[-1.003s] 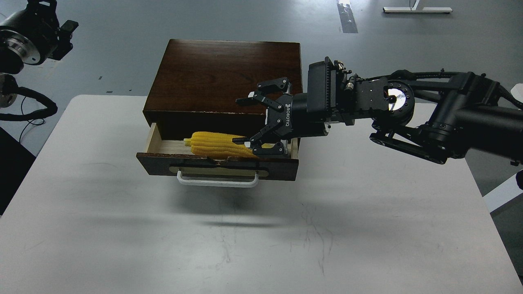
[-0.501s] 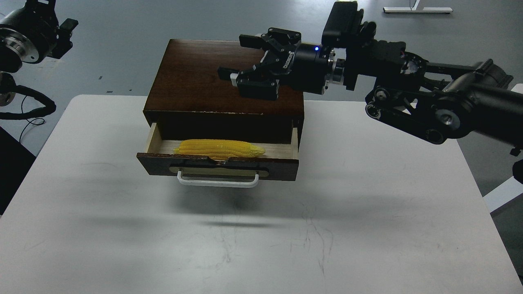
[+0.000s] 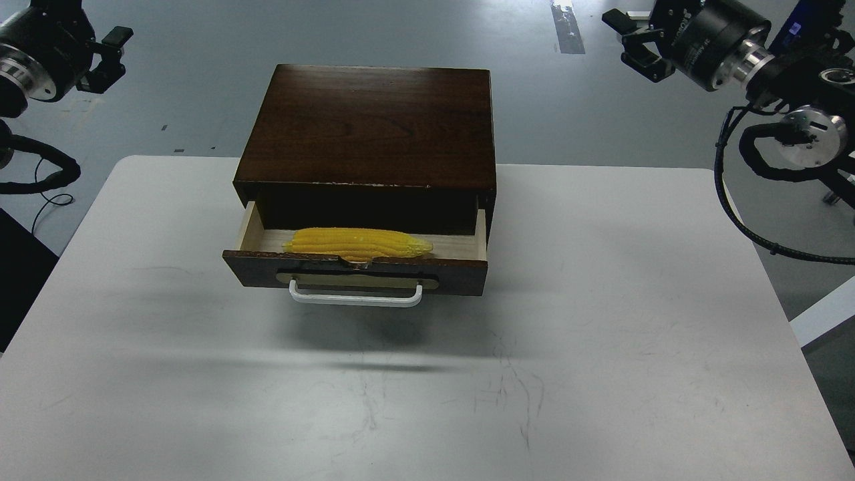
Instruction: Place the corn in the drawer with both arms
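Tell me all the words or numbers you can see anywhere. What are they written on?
Small white print on the right hand: too small and blurred to read.
Brass-coloured plate on the drawer: no writing shows.
Corn, cabinet, table, left hand: no words or numbers show.
So nothing can be read here.

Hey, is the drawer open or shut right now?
Open. The drawer is pulled out from the cabinet, showing its pale interior with the corn lying inside.
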Tool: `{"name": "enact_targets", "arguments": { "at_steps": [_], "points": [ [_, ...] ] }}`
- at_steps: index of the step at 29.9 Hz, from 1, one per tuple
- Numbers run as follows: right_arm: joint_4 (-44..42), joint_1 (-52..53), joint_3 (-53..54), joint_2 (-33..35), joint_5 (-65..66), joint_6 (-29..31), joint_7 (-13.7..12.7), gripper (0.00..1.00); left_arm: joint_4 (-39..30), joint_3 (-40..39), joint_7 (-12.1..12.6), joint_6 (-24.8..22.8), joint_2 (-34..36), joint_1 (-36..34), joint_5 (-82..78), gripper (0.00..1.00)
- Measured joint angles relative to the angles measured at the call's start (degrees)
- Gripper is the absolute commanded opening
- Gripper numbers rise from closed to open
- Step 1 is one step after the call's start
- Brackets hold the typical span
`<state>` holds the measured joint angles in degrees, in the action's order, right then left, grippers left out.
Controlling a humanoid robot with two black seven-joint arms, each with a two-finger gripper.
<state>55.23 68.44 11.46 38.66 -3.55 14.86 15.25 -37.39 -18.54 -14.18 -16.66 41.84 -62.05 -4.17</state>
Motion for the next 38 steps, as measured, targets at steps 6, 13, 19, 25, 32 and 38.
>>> {"name": "enact_targets", "arguments": {
  "at_steps": [6, 13, 19, 25, 32, 38],
  "points": [
    [0.64, -5.77, 3.72, 1.50, -4.15, -1.48, -2.21, 0.97, -0.15, -0.75, -0.04, -2.72, -0.40, 2.46, 1.78, 0.98],
    [1.01, -8.23, 4.95, 1.49, -4.33, -2.13, -4.10, 0.98, -0.44, -1.67, 0.03, -3.84, -2.58, 7.16, 2.57, 0.98],
    [1.03, -9.02, 4.95, 0.88, -4.30, -2.19, -5.50, 0.99, -0.23, -1.77, 0.11, -3.77, -3.86, 8.64, 2.67, 0.98],
    [1.13, -10.53, 4.89, 0.08, -4.33, -2.24, -8.78, 1.00, 0.02, -1.77, 0.11, -4.22, -3.56, 8.72, 2.69, 0.98],
    [1.15, -11.32, 4.88, -0.27, -4.36, -2.09, -12.26, 1.00, 0.04, -1.77, 0.12, -6.10, -3.03, 9.69, 2.69, 0.98],
    [0.76, -11.73, 4.76, -1.67, -3.98, -1.95, -12.08, 1.00, 0.03, -1.76, 0.12, -6.62, -2.99, 10.86, 2.65, 0.98]
  ]
}}
